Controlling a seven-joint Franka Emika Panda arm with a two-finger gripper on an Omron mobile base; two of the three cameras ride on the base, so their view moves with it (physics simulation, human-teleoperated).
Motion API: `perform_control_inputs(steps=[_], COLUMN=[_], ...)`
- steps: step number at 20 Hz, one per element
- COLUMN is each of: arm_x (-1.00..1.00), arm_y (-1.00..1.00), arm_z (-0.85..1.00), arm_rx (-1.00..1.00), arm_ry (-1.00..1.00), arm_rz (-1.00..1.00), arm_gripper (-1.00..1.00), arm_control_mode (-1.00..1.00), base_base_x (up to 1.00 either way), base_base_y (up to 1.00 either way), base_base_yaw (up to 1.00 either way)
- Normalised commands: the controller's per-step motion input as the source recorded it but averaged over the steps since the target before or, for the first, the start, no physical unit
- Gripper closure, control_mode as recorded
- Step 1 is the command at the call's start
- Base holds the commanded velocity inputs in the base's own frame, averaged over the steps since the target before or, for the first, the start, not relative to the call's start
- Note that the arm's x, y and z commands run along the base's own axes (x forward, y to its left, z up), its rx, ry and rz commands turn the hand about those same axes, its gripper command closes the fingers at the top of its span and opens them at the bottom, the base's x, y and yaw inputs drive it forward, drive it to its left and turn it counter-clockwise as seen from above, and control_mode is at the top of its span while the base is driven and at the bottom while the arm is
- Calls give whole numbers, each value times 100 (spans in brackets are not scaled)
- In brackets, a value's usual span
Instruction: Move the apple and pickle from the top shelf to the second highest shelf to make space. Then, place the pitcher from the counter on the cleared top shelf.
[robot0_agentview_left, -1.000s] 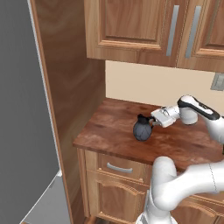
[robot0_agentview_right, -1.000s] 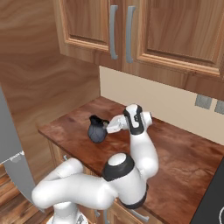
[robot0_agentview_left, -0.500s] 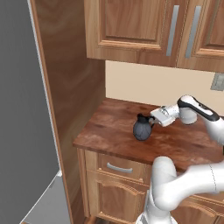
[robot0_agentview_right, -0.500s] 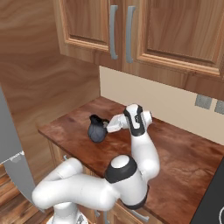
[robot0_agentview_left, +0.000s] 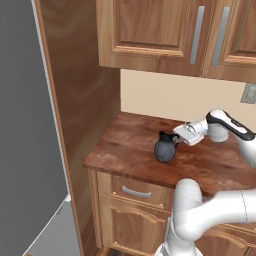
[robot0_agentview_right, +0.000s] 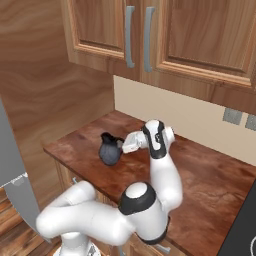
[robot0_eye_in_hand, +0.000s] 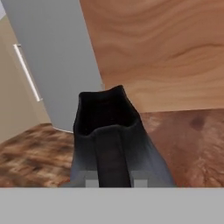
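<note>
Looking over the arm from the left base view, I see the pitcher (robot0_agentview_left: 164, 148) standing upright on the tabletop (robot0_agentview_left: 130, 145), roughly mid-depth on the dark red-brown surface and well back from its front edge. It is a dark grey bulbous jug with a black rim. My end effector (robot0_agentview_left: 176, 139) reaches in horizontally from the right and meets the jug at its upper right side, near the rim and handle. From the right base view the pitcher (robot0_agentview_right: 109, 149) sits left of the white hand, and the end effector (robot0_agentview_right: 121, 145) touches its upper part on the side facing the arm; the tabletop (robot0_agentview_right: 200, 175) stretches away to the right.

In the hand view the pitcher (robot0_eye_in_hand: 114, 140) sits very close, its dark open mouth at the centre and a vertical strip, which looks like the handle, running down between my fingertips (robot0_eye_in_hand: 90, 178). The fingers stand narrowly apart, pinched in on that strip, so I read the end effector as closed on the pitcher. The jug's base rests on the wood; I cannot see any gap under it.

Behind the jug stands a tall wooden side panel (robot0_agentview_left: 82, 100), with wall cabinets (robot0_agentview_left: 165, 35) above and a drawer front (robot0_agentview_left: 135, 192) below the tabletop edge.
</note>
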Motion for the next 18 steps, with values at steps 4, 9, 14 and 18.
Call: perform_control_inputs(steps=[4,9,14,18], arm_x=[-87,-99,-95,-68], arm_y=[14,29,47,59], arm_z=[49,51,38,51], arm_rx=[0,0,0,0], arm_ry=[0,0,0,0], arm_rz=[-12,-28,-50,-62], arm_gripper=[100,100,100,100], arm_control_mode=[-100,-100,-100,-100], base_base_x=[0,0,0,0], base_base_y=[0,0,0,0], base_base_yaw=[0,0,0,0])
